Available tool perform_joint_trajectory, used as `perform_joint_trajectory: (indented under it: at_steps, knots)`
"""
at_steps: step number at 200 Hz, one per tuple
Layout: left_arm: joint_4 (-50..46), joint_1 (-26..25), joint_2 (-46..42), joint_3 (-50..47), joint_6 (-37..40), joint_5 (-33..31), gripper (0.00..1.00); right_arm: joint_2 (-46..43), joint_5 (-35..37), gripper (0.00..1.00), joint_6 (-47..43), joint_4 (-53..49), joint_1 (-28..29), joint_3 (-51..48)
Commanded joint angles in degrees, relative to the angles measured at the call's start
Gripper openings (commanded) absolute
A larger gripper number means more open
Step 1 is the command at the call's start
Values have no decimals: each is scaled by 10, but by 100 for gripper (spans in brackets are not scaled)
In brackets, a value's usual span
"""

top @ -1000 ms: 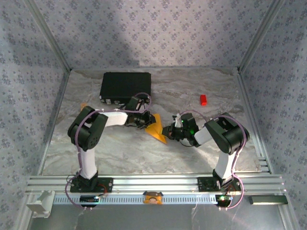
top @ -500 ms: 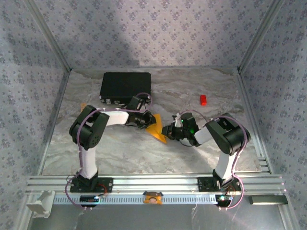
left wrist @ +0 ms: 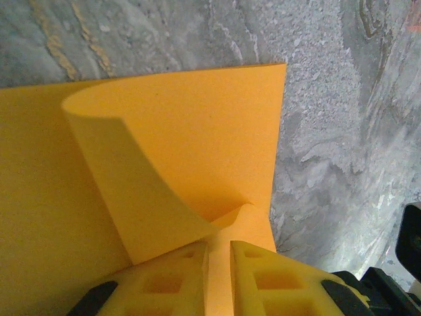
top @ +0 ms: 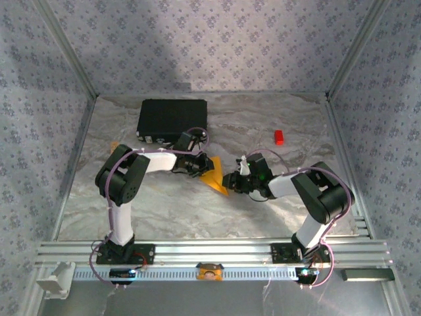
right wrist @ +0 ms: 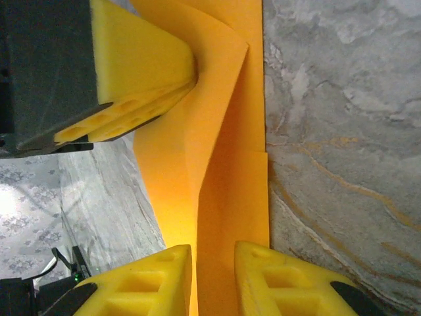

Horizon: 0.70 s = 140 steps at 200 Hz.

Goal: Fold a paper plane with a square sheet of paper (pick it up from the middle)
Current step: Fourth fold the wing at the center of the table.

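The square sheet of paper (top: 216,179) is bright orange and partly folded, and from above it looks like a pointed wedge at the table's middle. In the left wrist view a curled flap of the paper (left wrist: 197,131) rises ahead of my left gripper (left wrist: 219,245), whose yellow fingers (left wrist: 171,270) are slightly apart on a layer of it. My left gripper (top: 199,164) is at the wedge's far left side. My right gripper (top: 231,182) is at its near right tip. In the right wrist view a creased strip of the paper (right wrist: 230,191) runs between the right gripper's (right wrist: 214,249) parted fingers. The left gripper's fingers (right wrist: 131,66) are at the far end.
A black rectangular case (top: 172,118) lies at the back left. A small red block (top: 279,137) sits at the back right. Patterned walls close in three sides, and an aluminium rail (top: 210,250) runs along the near edge.
My right gripper's jaws have parted around the paper strip, and the right arm's elbow has swung out to the right. The left gripper and the paper have stayed put.
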Motion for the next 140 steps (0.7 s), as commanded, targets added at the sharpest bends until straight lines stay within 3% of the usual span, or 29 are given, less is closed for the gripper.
perform_joint_trajectory:
  at_steps: [1, 64, 99, 140]
  knots:
    - [-29, -4, 15, 6, 13, -1, 16, 4, 20, 25, -30, -105, 4, -9]
    - [-31, -4, 15, 3, 14, -2, 16, 2, -8, 15, -29, -108, 4, -22]
    - [-31, -4, 15, 2, 14, -2, 16, -19, 0, 21, -42, -152, 6, -16]
    - [-31, -4, 15, 0, 13, -2, 16, -12, -6, 17, -51, -166, 6, -16]
